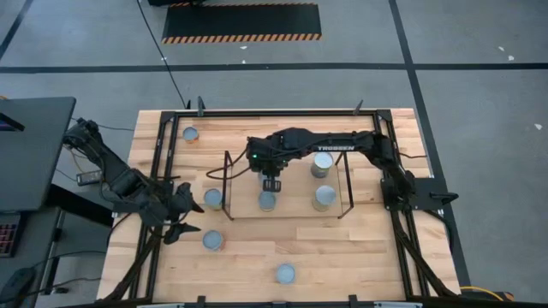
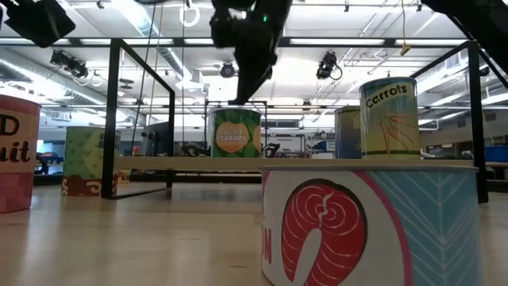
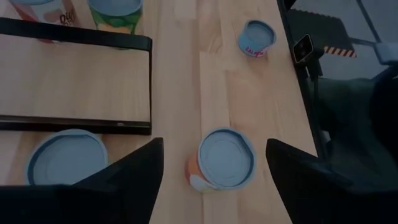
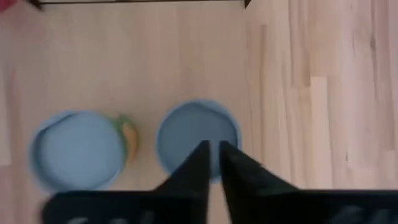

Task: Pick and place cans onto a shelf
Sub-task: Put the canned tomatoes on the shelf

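Wooden shelf [image 1: 291, 210]: 4 round-topped cans [image 1: 268, 200]; right claw [image 1: 271, 184] narrow, left claw [image 1: 183, 214] wide.

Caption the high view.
Right gripper above a silver-topped can on the light-wood shelf; left gripper waits nearby.

Four cans [image 1: 324, 160] crowd the shelf [image 1: 244, 208]; its left part lies open

A yellow-teal can [image 2: 390, 119] on the shelf read "Carrots". A green can [image 2: 236, 133] beside it read "Sliced Peaches". The right arm [image 1: 336, 147] bore "TROSSEN". A red can [image 2: 16, 152] showed only "D" and "uit".
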You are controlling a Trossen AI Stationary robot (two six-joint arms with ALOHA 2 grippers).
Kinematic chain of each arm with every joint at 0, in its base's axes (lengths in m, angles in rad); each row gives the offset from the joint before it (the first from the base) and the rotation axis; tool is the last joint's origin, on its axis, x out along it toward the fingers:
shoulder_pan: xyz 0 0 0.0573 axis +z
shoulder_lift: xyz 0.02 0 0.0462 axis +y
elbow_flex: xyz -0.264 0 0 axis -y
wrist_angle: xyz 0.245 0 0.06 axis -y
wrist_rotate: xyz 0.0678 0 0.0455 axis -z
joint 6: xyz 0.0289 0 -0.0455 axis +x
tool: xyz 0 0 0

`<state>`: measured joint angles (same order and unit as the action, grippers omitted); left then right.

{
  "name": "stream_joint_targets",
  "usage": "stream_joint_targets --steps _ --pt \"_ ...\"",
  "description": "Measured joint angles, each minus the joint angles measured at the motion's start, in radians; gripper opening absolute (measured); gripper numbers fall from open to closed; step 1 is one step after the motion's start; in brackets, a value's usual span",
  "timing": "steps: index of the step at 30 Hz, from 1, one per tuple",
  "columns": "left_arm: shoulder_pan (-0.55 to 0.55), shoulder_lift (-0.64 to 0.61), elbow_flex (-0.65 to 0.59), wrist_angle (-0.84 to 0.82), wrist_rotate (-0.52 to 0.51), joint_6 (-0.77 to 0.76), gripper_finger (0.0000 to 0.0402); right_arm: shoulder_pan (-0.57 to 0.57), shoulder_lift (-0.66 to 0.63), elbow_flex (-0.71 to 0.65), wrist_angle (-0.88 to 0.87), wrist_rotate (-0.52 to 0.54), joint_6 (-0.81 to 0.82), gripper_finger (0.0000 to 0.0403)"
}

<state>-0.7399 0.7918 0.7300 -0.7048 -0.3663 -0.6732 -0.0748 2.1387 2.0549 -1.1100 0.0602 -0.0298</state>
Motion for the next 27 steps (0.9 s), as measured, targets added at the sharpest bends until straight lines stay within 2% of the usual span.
stream_joint_targets --steps 2,6,11,17,27 --pt "0.000 0.000 0.000 -0.001 -0.001 0.003 0.0286 -0.011 0.005 -0.045 0.030 -0.027 0.000 0.0009" --pt "0.000 0.000 0.000 -0.002 0.000 0.004 0.0286 -0.020 0.001 -0.099 0.076 -0.060 0.011 0.0020" --pt "0.000 0.000 0.000 -0.002 0.000 0.012 0.0286 -0.019 0.000 -0.153 0.112 -0.113 0.012 0.0005" --pt "0.001 0.000 0.000 -0.003 0.000 0.015 0.0286 -0.020 -0.003 -0.178 0.145 -0.104 0.026 0.0009" --pt "0.001 0.000 0.000 -0.003 0.000 0.014 0.0286 -0.028 -0.001 -0.179 0.143 -0.020 0.028 0.0005"
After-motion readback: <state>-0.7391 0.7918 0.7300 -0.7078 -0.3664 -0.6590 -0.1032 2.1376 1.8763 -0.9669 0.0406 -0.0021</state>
